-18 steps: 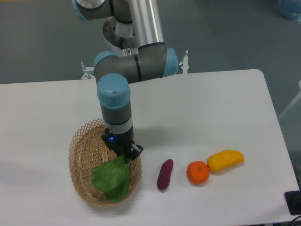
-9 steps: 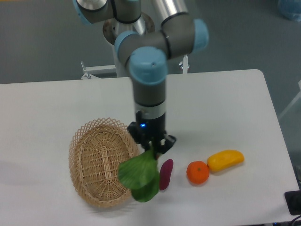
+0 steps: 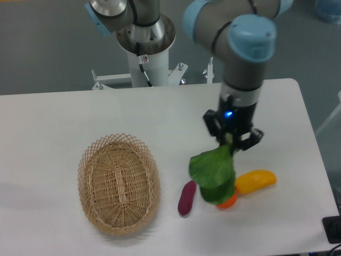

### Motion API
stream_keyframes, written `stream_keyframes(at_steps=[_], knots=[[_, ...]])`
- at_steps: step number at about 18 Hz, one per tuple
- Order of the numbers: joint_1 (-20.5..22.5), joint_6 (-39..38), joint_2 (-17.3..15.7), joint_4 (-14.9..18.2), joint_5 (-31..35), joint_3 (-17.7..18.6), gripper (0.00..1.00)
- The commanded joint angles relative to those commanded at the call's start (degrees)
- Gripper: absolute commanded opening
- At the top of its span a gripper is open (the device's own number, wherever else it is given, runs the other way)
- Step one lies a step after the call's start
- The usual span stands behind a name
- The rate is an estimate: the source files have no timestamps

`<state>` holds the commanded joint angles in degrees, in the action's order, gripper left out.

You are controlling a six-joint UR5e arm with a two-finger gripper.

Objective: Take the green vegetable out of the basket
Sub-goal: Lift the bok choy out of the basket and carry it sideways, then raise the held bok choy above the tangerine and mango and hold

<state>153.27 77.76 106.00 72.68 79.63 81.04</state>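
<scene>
- basket (image 3: 119, 183): oval, shallow, tan wicker w/ open lattice rim, woven flat floor. I see nothing in it. Sits left of table (image 3: 64, 120), which is white, smooth, matte.
- purple sweet potato (image 3: 186, 197): small, elongated, smooth skin, lying just right of basket, apart from it.
- green vegetable (image 3: 213, 173): broad dark green leaves, soft-looking, floppy, hanging leaf-down in the air, clear of basket, over the right-hand foods. Stem end is up in the gripper; I can't make out the white stem itself.
- orange fruit (image 3: 228, 201): round, mostly hidden behind leaves; only lower edge shows.
- gripper (image 3: 230, 141): black, blue LED lit, jaws pinching veg at its top end. Arm: grey tube, pale blue caps.
- yellow fruit (image 3: 256, 181): oblong, glossy, touching or nearly touching the orange one; can't tell which.
- Risks, my read: grip is on a narrow end w/ heavy leaves dangling, so a swing could pull it loose. Leaves hang well above the table; a sideways move at this height should pass over the orange and yellow fruit.
</scene>
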Motion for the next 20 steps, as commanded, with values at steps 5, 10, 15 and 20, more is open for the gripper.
stream_keyframes(at_steps=[5,10,15,20], knots=[[2.03,4.15,0.09,0.27,0.0,-0.17,0.23],[2.21,4.15,0.09,0.27,0.0,-0.35,0.23],[2.29,4.15,0.09,0.27,0.0,-0.35,0.23],[2.29,4.15,0.0,0.26,-0.09,-0.61,0.23]])
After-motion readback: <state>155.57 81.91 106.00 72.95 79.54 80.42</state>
